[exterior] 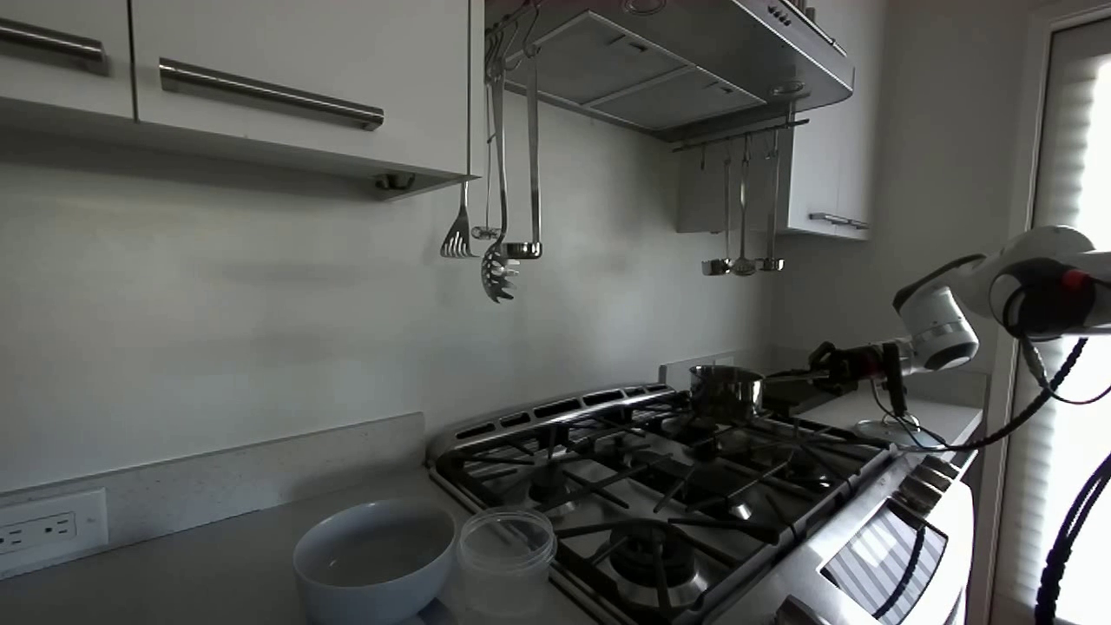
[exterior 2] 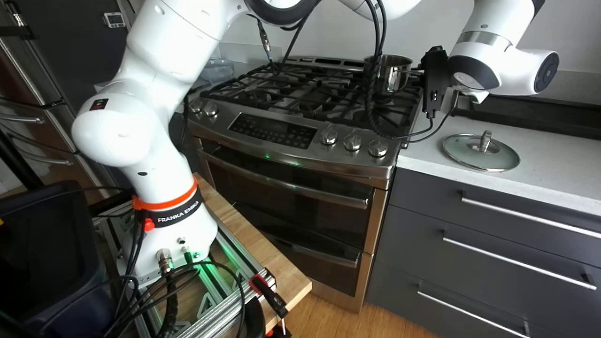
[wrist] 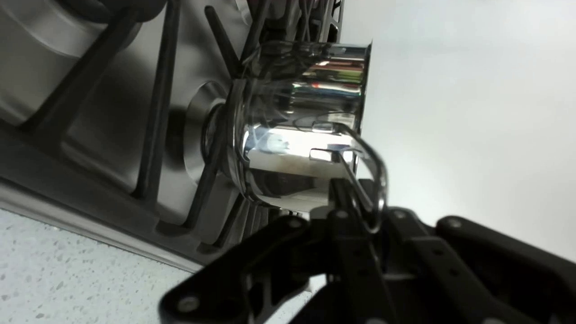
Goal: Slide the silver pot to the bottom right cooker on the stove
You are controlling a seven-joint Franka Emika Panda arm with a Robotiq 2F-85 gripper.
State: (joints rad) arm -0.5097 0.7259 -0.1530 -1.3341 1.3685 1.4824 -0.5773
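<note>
Fingers (wrist: pixel 351 252) of my hand (wrist: pixel 371 209) are clamped on the handle (wrist: pixel 381 180), one to each side of the bent metal loop. Just past them is the silver pot (wrist: pixel 297 130), upright, and in both exterior views I see it at the back right of the stove (exterior 2: pixel 281 152). Its base is at the black grate bars (wrist: pixel 157 112), over a burner (wrist: pixel 195 130); whether the bars carry all its weight, I cannot tell. A black cable (exterior 2: pixel 371 89) hangs across my sight of it in an exterior view. Nearer the stove's front, apart from the pot, lies the bottom right cooker (exterior: pixel 807 475) under its own bars. Beside the stove, on the pale desk (exterior 2: pixel 549 173), the glass lid (exterior 2: pixel 481 152) lies flat. Well away, past the stove's left end, a translucent tub (exterior: pixel 508 564) and a white bowl (exterior: pixel 373 599) stand just beside each other, the tub closer to the grate bars. Higher up is the range hood (exterior: pixel 677 52), and steel utensils (exterior: pixel 499 269) hang in two groups below it. White cabinets (exterior: pixel 304 43) are mounted above the bowl, off to the same side.
</note>
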